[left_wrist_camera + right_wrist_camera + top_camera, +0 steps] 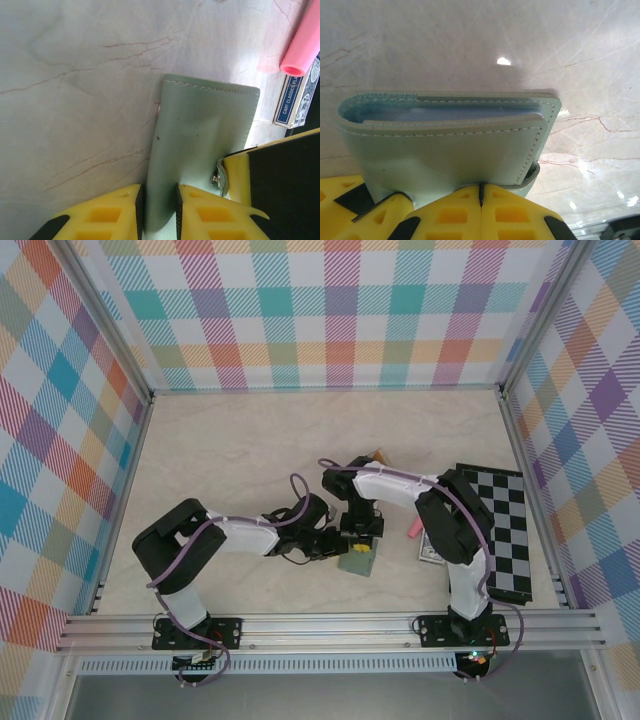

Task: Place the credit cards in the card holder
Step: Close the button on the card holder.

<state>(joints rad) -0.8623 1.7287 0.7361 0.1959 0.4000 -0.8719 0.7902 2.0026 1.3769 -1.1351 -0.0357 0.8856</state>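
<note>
Wallet [205,120] sits at lower centre of the overhead view, where the two arms meet, low over the table [230,460].

Left gripper [159,210]: clenched on one edge of the wallet. The green leather runs down between the yellow fingers at the bottom of the left wrist frame.

Right gripper [481,200]: fingers pressed together at the bottom centre of its wrist frame, with the wallet's lower edge disappearing behind them. It looks like a pinch on a thin flap beside the snap tab.

Reading: two holds on different edges, likely so one arm steadies the wallet while the other peels a cover away to expose the slots. In the right wrist frame the fold is barely parted, with pale bluish lining inside. Cannot tell if any card sits in it.

Pink stick [300,45] and blue card box [300,95] lie at upper right of the left wrist frame, apart from the wallet.

Tan sliver [378,454] above the right arm may be a card, but it is too small to be sure.

Task looks early: the wallet needs opening wider first.
</note>
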